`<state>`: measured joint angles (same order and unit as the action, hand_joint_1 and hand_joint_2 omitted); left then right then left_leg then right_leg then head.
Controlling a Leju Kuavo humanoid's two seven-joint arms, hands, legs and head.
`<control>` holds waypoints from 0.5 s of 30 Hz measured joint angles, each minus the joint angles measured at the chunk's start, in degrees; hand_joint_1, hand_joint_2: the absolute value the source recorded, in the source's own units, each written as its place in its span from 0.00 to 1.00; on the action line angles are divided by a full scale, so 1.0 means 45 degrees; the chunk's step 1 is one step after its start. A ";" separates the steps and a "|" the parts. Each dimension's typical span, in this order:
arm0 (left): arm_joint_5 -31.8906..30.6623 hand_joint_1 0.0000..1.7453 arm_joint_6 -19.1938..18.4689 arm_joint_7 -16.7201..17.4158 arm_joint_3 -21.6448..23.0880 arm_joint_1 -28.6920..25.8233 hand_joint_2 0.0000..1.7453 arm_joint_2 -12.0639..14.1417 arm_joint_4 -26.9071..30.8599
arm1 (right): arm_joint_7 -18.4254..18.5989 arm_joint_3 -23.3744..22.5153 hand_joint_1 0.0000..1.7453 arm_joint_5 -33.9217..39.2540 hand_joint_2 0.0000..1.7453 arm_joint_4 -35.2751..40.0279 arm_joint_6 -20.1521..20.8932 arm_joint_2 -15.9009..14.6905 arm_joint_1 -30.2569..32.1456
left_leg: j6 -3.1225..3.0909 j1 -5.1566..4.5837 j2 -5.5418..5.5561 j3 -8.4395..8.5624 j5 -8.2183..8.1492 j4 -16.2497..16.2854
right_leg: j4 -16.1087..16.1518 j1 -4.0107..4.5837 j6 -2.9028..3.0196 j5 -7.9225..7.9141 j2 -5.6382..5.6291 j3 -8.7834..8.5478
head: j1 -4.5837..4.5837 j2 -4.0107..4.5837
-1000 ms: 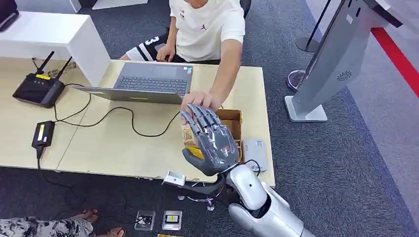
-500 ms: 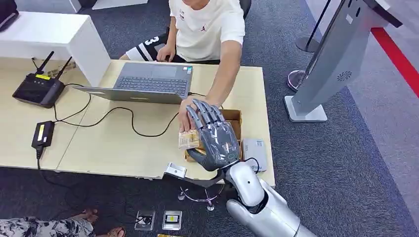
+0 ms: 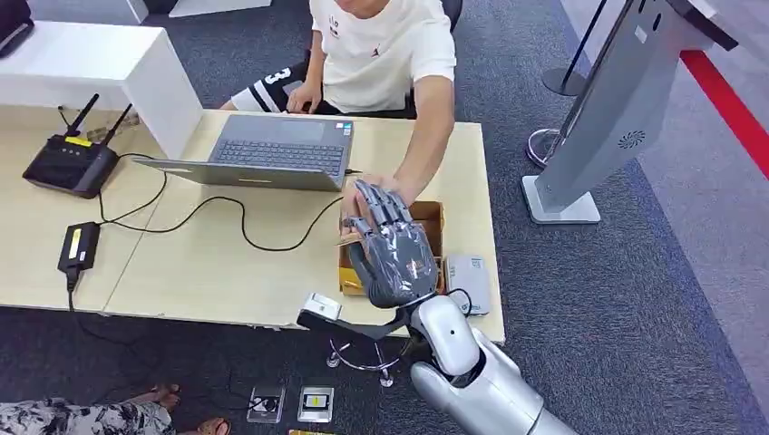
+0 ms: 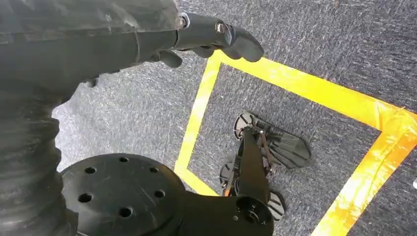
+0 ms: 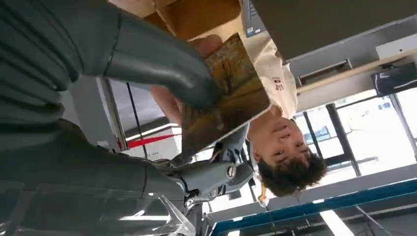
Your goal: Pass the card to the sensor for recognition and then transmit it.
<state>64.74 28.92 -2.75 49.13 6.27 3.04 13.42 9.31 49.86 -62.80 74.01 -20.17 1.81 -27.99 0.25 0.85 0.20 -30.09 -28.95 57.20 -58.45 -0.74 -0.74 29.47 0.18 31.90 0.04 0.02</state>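
Head view: the robot's right hand [image 3: 392,256], grey and many-fingered on a silver arm, is raised over the open brown cardboard box [image 3: 426,216] at about 5 o'clock on the pale wooden desk [image 3: 227,263]. A person in a white shirt [image 3: 381,45], seated at 12 o'clock, reaches an arm [image 3: 426,136] toward the robot's fingertips. A slim grey card sensor [image 3: 468,281] lies on the desk just beside the box, at its 4 o'clock. A grey open laptop [image 3: 272,149] and a black router [image 3: 71,163] sit further left.

The step in hand appears to be receiving the card from the person. To do it well, the thumb should press firmly before the person lets go, keeping the card flat and clear of the fingers so that its face can meet the sensor.

The right wrist view shows what the head view hides behind the back of the hand: a brownish printed rectangular card [image 5: 231,93] stands out beyond the palm at the thumb tip, with the thick grey thumb [image 5: 162,64] pressed on it and the darker fingers [image 5: 216,172] behind it. The person's fingertip also touches the card.

The left wrist view shows the left hand [image 4: 211,39] hanging over grey carpet, fingers loosely curled and holding nothing.
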 joint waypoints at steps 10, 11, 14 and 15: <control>-0.0049 0.00 -0.0073 0.0000 0.0000 0.0000 1.00 0.0005 0.0000 | 0.0049 -0.0248 1.00 0.0088 1.00 -0.0384 -0.0219 0.0000 0.0000 | 0.0000 0.0000 -0.0001 0.0001 0.0000 0.0001 | 0.0000 0.0000 0.0000 0.0000 -0.0001 0.0001 | -0.0005 0.0000; -0.0049 0.00 -0.0073 0.0005 0.0000 -0.0001 1.00 0.0005 0.0000 | 0.0053 -0.0272 1.00 0.0093 1.00 -0.0428 -0.0238 -0.0005 0.0001 | 0.0000 0.0000 -0.0001 0.0001 0.0000 0.0001 | 0.0000 0.0000 0.0000 0.0000 -0.0001 0.0002 | 0.0000 0.0000; -0.0044 0.00 -0.0029 0.0044 0.0000 0.0000 1.00 0.0005 0.0000 | 0.0049 -0.0335 1.00 0.0263 1.00 -0.0573 -0.0428 -0.0005 0.0006 | 0.0000 0.0000 -0.0001 0.0000 0.0000 0.0001 | 0.0000 0.0000 0.0000 0.0000 -0.0002 0.0004 | -0.0004 0.0000; -0.0029 0.00 -0.0010 0.0058 0.0000 -0.0001 1.00 0.0005 0.0000 | 0.0058 -0.0374 1.00 0.0438 1.00 -0.0695 -0.0623 -0.0005 0.0006 | 0.0000 0.0000 -0.0001 0.0000 0.0000 0.0000 | 0.0000 0.0000 0.0000 0.0000 -0.0002 0.0004 | -0.0005 -0.0005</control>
<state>64.61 28.87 -2.49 49.13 6.27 3.06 13.42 9.57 48.17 -60.82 70.88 -22.97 1.79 -27.97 0.25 0.85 0.19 -30.09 -28.95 57.20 -58.45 -0.74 -0.74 29.47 0.17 31.92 0.02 0.00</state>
